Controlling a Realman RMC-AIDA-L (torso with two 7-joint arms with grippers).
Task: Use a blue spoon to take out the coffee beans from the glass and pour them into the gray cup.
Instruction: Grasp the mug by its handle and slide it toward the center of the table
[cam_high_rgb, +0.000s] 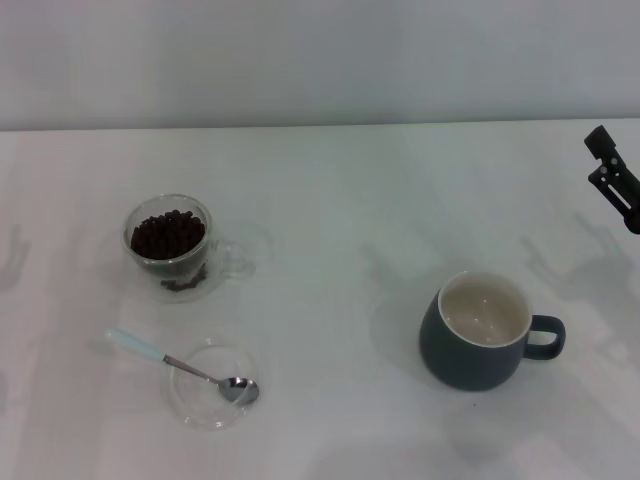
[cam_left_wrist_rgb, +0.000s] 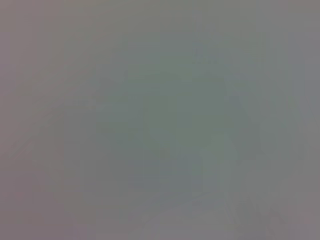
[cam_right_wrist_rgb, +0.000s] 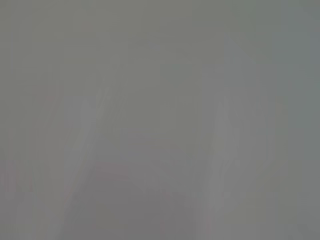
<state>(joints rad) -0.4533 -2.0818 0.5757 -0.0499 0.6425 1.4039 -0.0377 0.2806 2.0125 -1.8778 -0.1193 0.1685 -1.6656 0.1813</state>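
Nearest us, the blue spoon (cam_high_rgb: 180, 364) lies with its bowl in a shallow glass dish (cam_high_rgb: 213, 386), handle out over the white worktop (cam_high_rgb: 330, 420). We judge the task not yet begun: the gray cup (cam_high_rgb: 485, 331) on the right shows only a cream inside, and farther back on the left the glass (cam_high_rgb: 172, 249) holds a full heap of coffee beans (cam_high_rgb: 167, 235). Picking up, scooping and pouring all remain. The right tool (cam_high_rgb: 612, 178) hangs at the far right edge; it is open. The left tool is unseen. Behind runs a plain pale wall (cam_high_rgb: 320, 60).

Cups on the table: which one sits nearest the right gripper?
The gray cup, below the right gripper at the right edge. The glass with coffee beans stands far left.
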